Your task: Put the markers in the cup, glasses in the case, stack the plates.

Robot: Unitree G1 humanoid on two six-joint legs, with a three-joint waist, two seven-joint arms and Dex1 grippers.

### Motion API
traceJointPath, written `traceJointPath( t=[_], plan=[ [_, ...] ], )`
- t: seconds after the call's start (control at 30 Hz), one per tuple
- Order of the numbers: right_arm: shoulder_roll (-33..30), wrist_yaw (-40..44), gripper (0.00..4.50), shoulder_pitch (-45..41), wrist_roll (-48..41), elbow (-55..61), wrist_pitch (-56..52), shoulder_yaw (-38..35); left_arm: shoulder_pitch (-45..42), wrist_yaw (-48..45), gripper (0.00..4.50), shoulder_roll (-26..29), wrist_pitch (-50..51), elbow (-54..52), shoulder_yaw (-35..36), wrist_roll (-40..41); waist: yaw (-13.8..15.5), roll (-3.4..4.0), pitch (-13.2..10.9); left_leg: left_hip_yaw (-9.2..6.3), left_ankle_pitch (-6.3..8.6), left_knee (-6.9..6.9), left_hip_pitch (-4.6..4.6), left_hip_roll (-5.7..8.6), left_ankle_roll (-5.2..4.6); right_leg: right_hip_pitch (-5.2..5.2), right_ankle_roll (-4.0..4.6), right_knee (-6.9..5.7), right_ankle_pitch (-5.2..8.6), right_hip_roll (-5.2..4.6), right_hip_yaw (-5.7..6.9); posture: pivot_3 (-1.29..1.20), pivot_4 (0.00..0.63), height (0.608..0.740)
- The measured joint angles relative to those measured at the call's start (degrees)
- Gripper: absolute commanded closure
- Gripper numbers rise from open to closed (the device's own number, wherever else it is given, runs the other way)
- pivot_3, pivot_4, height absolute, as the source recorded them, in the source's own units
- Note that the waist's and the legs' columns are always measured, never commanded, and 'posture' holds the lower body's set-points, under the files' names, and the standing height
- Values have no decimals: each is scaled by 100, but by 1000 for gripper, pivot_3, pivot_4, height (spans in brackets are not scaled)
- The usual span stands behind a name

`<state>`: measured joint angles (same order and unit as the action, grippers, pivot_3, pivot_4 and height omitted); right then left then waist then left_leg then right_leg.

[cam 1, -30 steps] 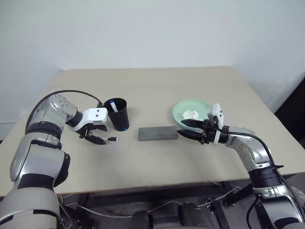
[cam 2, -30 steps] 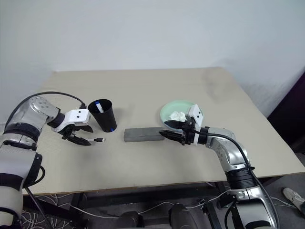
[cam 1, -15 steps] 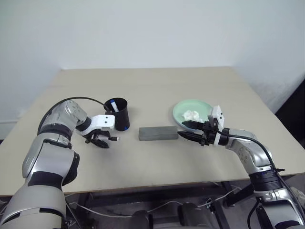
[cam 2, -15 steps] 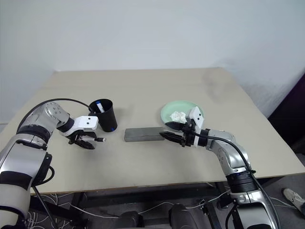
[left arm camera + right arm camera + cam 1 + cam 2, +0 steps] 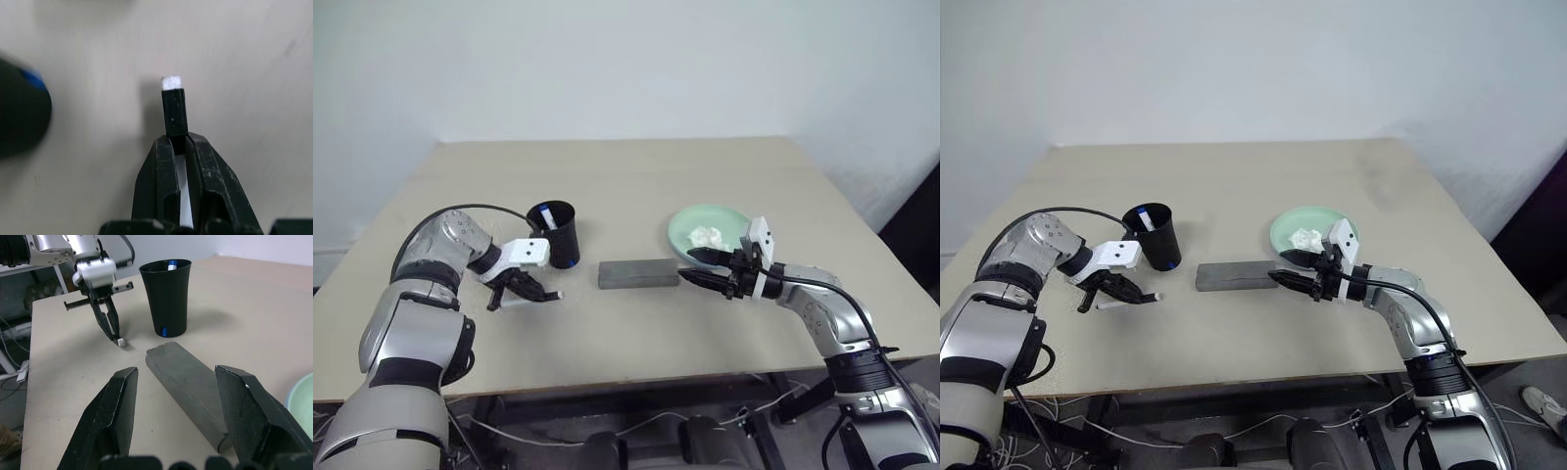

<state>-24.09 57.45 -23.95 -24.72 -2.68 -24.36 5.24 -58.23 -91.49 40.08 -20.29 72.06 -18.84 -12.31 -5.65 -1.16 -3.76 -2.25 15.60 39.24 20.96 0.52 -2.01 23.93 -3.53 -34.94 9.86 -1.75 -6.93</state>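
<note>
My left gripper (image 5: 540,292) is shut on the black-capped marker (image 5: 174,110), just in front of the black cup (image 5: 554,233). The marker's cap end pokes out past the fingertips, close to the tabletop. A blue-capped marker (image 5: 544,212) stands inside the cup. The grey case (image 5: 637,273) lies closed in the middle of the table. My right gripper (image 5: 697,266) hovers open at the case's right end, beside the mint green plate (image 5: 729,219). The glasses are out of view.
A crumpled white tissue (image 5: 708,235) lies in the mint plate. The beige table (image 5: 626,176) has bare room behind the cup and case and along its front edge. A white wall rises behind it.
My left gripper has moved a little to the right, tilted down and closed on the black-capped marker, which lay loose on the table before. The right arm has stayed put.
</note>
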Motion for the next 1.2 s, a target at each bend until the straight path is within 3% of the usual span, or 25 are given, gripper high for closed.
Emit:
traceJointPath(
  t=[0.17,0.33,0.43,0.63,0.93,1.2],
  plan=[
    [-48,26,1780,21,-1,14,-10,-9,733,-82,4433,326,1359,-2461,-176,2645,-10,-3,-1,5,1,1,7,-18,-1,11,-2,-4,0,-9,-6,0,0,737],
    [-40,52,1780,11,-1,16,-12,12,690,287,4433,-12,2397,-3316,1159,3752,-6,-2,-1,6,0,5,-3,-2,-1,9,-1,-11,-1,-5,-1,0,0,737],
    [-41,106,1780,-11,-1,14,-12,14,643,1222,4433,-277,2339,-3323,1810,3799,-10,-2,-1,9,0,2,-24,-6,-1,-3,-1,-17,-1,-1,1,0,0,737],
    [-26,156,1780,-196,-1,-1,-12,21,672,2530,4433,-626,1874,-3078,2461,3605,-6,-2,-1,10,0,5,-28,-4,0,-6,0,-24,-1,1,-1,0,0,737],
    [21,155,1780,-505,-248,142,-75,-125,863,3400,4433,-1050,817,-2195,3004,3445,-4,-3,0,6,1,0,-21,-1,1,-10,0,-6,-2,-1,2,0,0,737],
    [12,149,1780,-501,-282,220,-135,-139,863,3520,4433,-1150,525,-1548,3197,3351,-4,-4,1,5,1,0,-20,2,1,-11,0,-3,-2,-2,2,0,0,737]
  ],
)
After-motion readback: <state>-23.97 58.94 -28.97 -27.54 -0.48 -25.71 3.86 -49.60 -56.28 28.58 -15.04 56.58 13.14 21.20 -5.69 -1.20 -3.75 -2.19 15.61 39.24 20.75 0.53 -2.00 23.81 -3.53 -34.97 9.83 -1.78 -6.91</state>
